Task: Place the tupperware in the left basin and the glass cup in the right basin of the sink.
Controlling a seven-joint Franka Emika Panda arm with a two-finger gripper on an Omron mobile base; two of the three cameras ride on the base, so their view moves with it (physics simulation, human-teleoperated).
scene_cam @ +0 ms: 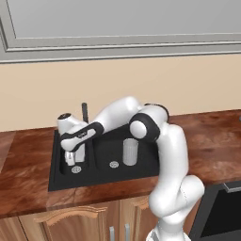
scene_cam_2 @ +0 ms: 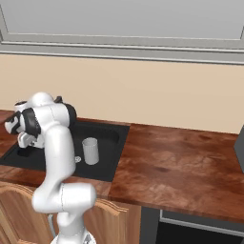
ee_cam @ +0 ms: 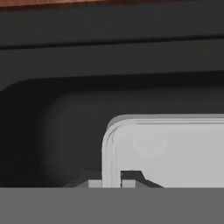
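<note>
Here, the gripper [scene_cam: 70, 159] low inside the left basin [scene_cam: 75, 165] of the black sink [scene_cam: 106, 178], closed on the rim of the tupperware [ee_cam: 175, 151], the glass cup [scene_cam: 130, 152] standing upright in the right basin [scene_cam: 113, 153], wooden surface [scene_cam_2: 181, 159] around.
</note>
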